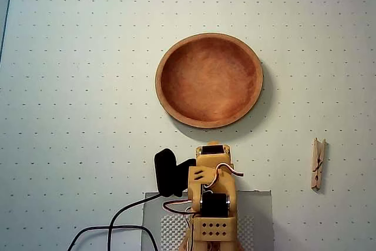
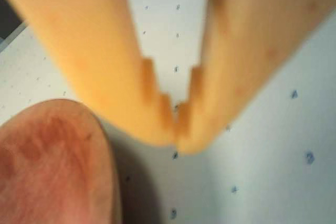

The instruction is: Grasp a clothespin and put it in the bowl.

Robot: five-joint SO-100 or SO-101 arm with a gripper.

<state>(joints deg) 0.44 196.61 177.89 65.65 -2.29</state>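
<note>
Overhead view: the bowl (image 1: 208, 79) sits on the pale dotted table (image 1: 70, 86), a little toward the far edge and about midway between the left and right edges, and nothing lies inside it. The clothespin (image 1: 318, 164) lies flat well over toward the table's right edge, nearer the near edge than the bowl is, its length running roughly near-to-far. It is well apart from both the bowl and the arm (image 1: 212, 198), which stands folded at the middle of the near edge on a grey mat (image 1: 261, 213), with a black cable (image 1: 117, 224) trailing off to the left. The fingertips are not visible from above.

Wrist view: the gripper (image 2: 177, 124) fills the upper picture, blurred, its two orange fingers (image 2: 105, 61) converging to a point where the tips seem to touch, with nothing between them. The gap widens only higher up. The bowl's rim (image 2: 100, 135) shows at the lower left, just beside the fingertips. The clothespin is out of this view.
</note>
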